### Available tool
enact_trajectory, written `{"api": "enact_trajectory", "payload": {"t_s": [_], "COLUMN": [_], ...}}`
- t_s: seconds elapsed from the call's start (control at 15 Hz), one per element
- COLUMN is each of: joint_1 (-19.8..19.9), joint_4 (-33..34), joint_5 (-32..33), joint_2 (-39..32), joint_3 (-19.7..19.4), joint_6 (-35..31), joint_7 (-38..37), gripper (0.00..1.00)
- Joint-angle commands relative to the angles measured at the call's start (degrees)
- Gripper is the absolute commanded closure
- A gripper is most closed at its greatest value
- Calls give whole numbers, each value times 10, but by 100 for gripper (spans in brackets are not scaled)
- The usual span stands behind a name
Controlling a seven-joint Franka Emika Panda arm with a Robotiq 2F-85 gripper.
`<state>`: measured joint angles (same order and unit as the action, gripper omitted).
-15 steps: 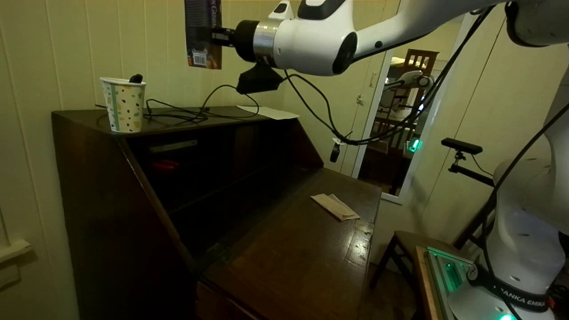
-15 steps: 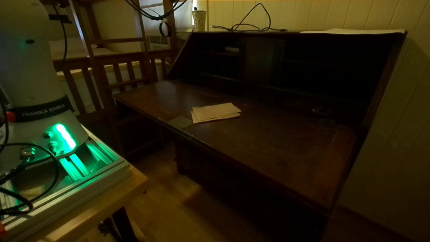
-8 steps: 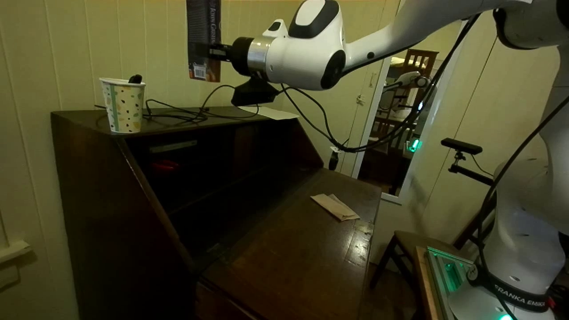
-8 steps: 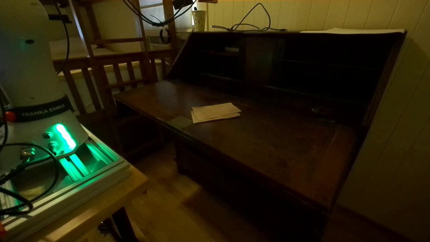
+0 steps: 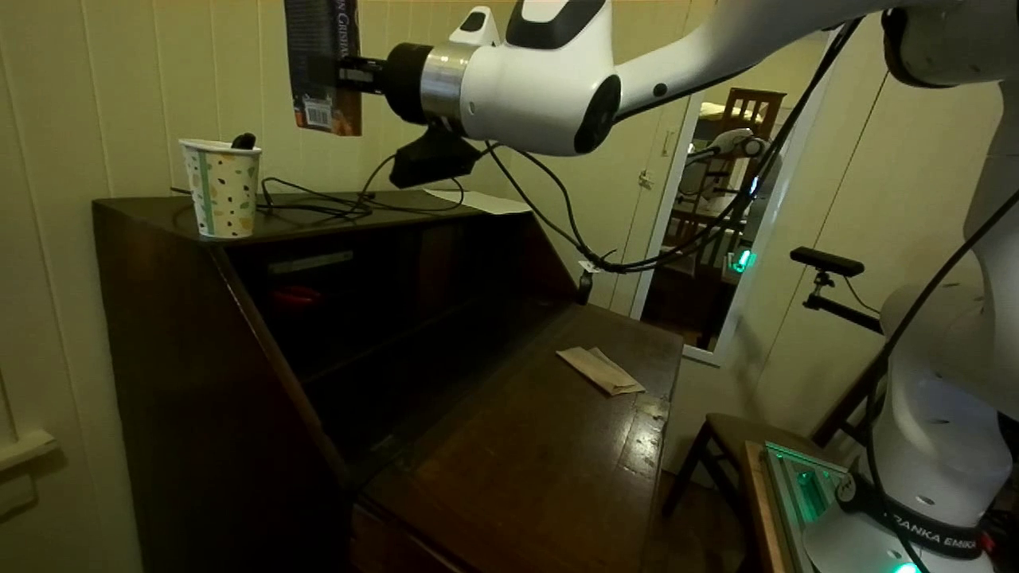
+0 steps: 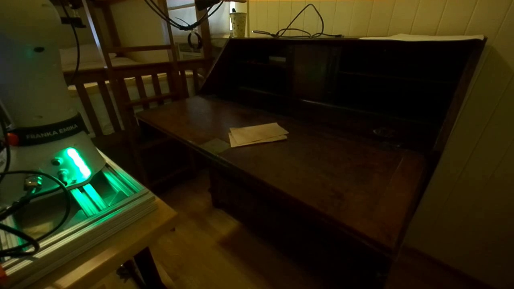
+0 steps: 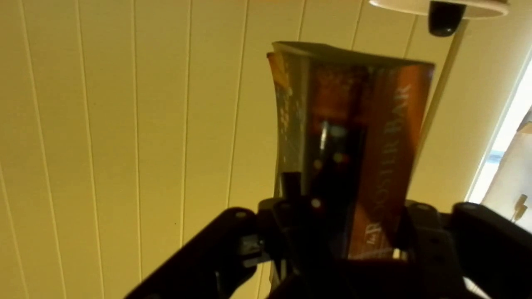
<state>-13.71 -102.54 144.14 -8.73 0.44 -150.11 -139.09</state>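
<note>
Up top on worktop (image 5: 509, 454): spotted cup (image 5: 225, 191), dark item (image 5: 244, 141) poking out, black cable (image 5: 350, 212), white sheet (image 5: 489, 203). Lower down: folded brown paper (image 5: 599, 371), lying flat. Dark chair (image 5: 740, 430) near worktop; white-framed mirror (image 5: 704, 191) farther back.

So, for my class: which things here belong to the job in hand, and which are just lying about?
In the job:
dark rectangular orange-spined book
black two-fingered tool, gripping it

Apparently just lying about:
spotted white tapered paper cup
thin black looped cable
flat white paper sheet
folded tan paper
</note>
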Motion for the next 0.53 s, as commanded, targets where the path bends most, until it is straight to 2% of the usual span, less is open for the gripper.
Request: {"api": "enact_trajectory", "payload": {"t_s": [0.0,0.2,0.47], "joint_1": [8,10,31], "joint_4": [23,35,90], "joint_5": [0,0,0], "joint_2": [-14,-14,-37], "joint_3": [-1,2,35], "joint_6": [-13,-55,-136], "joint_7": [-31,-6,67], "gripper": [90,90,90]}}
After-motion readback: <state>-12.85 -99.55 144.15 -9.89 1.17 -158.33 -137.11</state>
